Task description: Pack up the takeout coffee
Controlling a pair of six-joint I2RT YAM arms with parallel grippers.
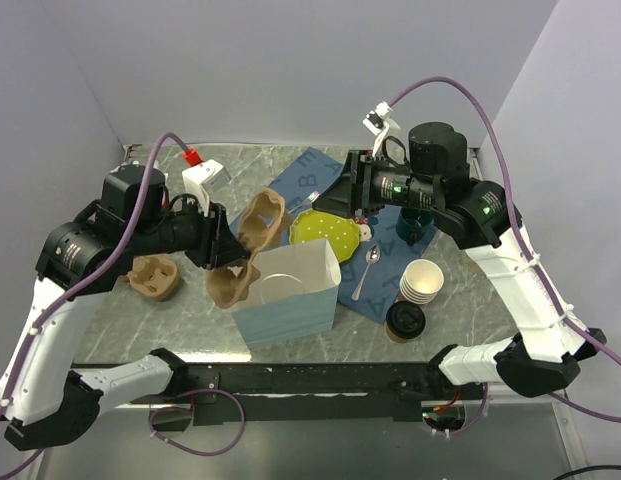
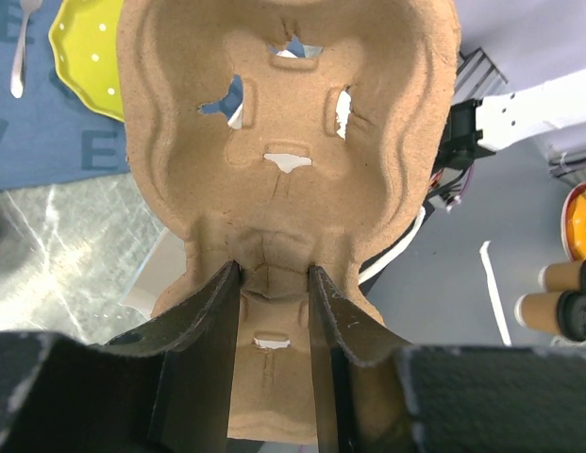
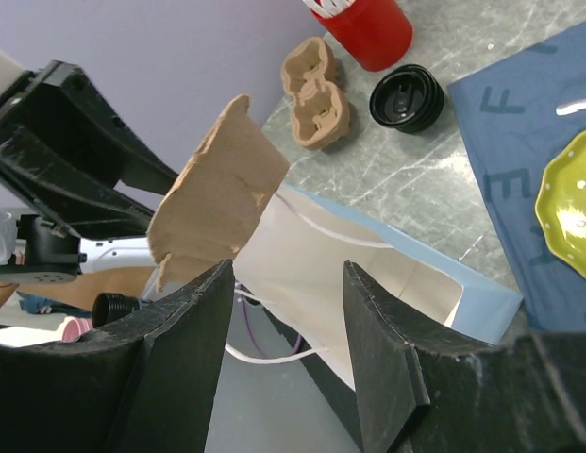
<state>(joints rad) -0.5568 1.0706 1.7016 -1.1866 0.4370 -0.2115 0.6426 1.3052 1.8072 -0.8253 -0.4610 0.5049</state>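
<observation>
Blue cloth (image 2: 66,123), large dark letters, "B", "A" and "E" legible, rest partial

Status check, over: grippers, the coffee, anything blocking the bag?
Left gripper shut on cup carrier, hanging by the bag opening. Right gripper open, empty. Takeout coffee near the cup stack, outside the bag.

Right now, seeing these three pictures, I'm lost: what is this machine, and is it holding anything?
Two robot arms are bolted to a table's near edge. One picture looks down from above; the other two come from a camera on each wrist. The left hand pinches a brown cardboard cup carrier close to an open paper bag. The right hand is open and holds nothing. On the table: a lidded coffee cup, a stack of lidless cups, a yellow plate, a spoon and a second carrier.
</observation>
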